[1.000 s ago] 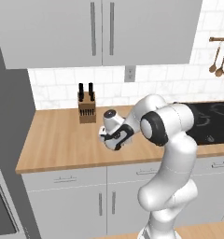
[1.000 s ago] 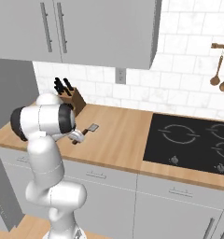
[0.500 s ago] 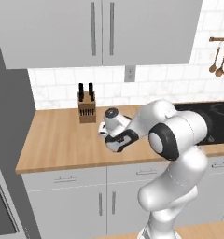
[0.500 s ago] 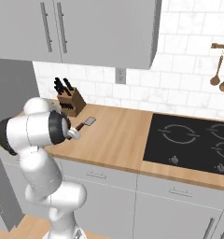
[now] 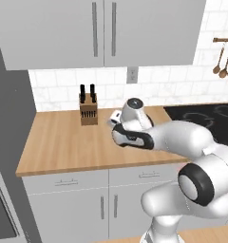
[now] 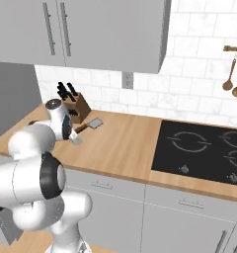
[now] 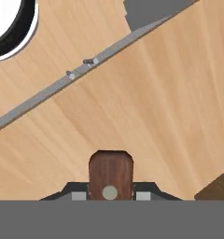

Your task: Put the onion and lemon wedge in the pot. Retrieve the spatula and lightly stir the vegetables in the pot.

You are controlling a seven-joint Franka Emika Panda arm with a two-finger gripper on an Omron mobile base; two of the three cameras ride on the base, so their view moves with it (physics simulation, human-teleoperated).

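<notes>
Item: spatula [image 7: 110,170], brown handle, grey blade, at the wooden counter [image 6: 125,148] near the knife block [image 6: 78,104]; the gripper [image 7: 110,195], half-spread a second before, had clenched onto the handle end, so retrieval looked begun, stirring still outstanding.

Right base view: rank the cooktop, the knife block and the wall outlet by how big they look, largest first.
1. Cooktop: by far the largest, even though the picture's right edge cuts it off.
2. Knife block, counting the knife handles that stick out.
3. Wall outlet: the smallest, a little plate on the tiles.
</notes>
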